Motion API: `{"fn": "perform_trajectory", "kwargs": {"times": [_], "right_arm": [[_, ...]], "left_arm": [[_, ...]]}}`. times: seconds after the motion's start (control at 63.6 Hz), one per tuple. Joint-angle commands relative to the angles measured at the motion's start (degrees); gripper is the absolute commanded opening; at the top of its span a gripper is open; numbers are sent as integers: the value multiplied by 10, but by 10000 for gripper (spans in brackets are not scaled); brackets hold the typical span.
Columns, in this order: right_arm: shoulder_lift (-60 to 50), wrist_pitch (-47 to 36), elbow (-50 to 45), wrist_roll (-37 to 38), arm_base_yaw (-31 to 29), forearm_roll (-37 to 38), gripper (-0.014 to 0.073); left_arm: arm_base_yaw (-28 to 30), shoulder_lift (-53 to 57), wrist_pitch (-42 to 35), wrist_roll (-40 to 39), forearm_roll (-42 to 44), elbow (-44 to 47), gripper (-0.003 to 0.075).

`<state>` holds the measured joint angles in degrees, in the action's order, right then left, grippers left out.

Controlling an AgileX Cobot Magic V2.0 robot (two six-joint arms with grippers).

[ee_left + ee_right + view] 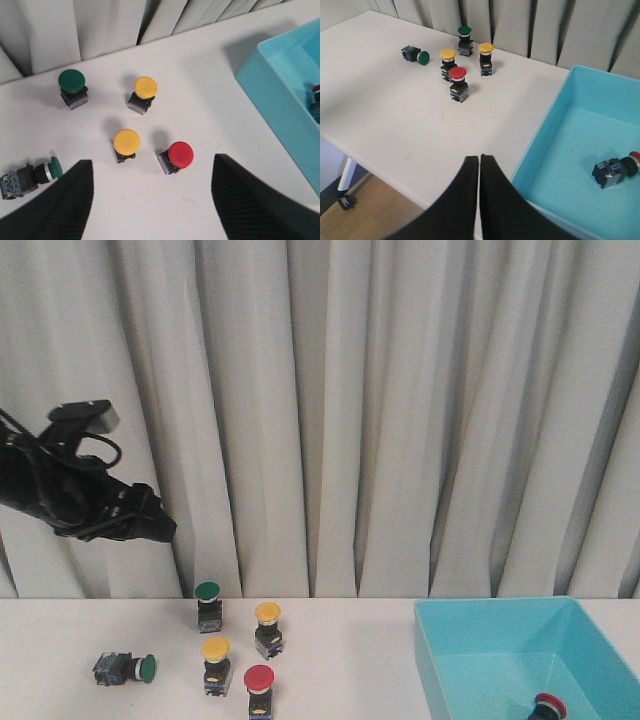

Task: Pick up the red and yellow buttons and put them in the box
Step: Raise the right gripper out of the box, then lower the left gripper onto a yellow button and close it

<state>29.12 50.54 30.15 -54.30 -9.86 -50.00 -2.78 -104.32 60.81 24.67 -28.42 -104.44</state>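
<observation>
One red button (258,680) (179,155) (457,75) and two yellow buttons (215,650) (267,615) (126,142) (145,88) stand upright together on the white table. The turquoise box (500,660) (280,85) (570,150) sits to their right, and another red button (548,707) (615,170) lies on its side inside it. My left gripper (155,523) (151,167) hangs high above the buttons, open and empty. My right gripper (479,157) is shut with nothing in it, above the table's front edge next to the box; the front view does not show it.
Behind the yellow buttons a green button (208,592) (71,82) (464,31) stands upright, and another green button (130,668) (30,175) (417,55) lies on its side to the left. A grey curtain (380,410) hangs behind the table.
</observation>
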Motion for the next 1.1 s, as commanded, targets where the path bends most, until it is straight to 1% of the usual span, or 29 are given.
{"fn": "perform_trajectory", "kwargs": {"times": [0.0,0.142,0.519,0.865,1.086], "right_arm": [[3,-23,14,-7,-4,-21,-4],[3,-23,14,-6,-4,-21,-4],[3,-23,14,-6,-4,-21,-4],[3,-23,14,-6,-4,-21,-4],[3,-23,14,-4,-4,-21,-4]], "left_arm": [[-5,-19,-9,-15,-16,-56,468],[-14,-78,-11,-15,-16,-86,468],[-37,-189,-38,-12,5,-87,468],[-64,-219,-81,3,9,-87,468],[-66,-228,-94,2,12,-87,468]]}}
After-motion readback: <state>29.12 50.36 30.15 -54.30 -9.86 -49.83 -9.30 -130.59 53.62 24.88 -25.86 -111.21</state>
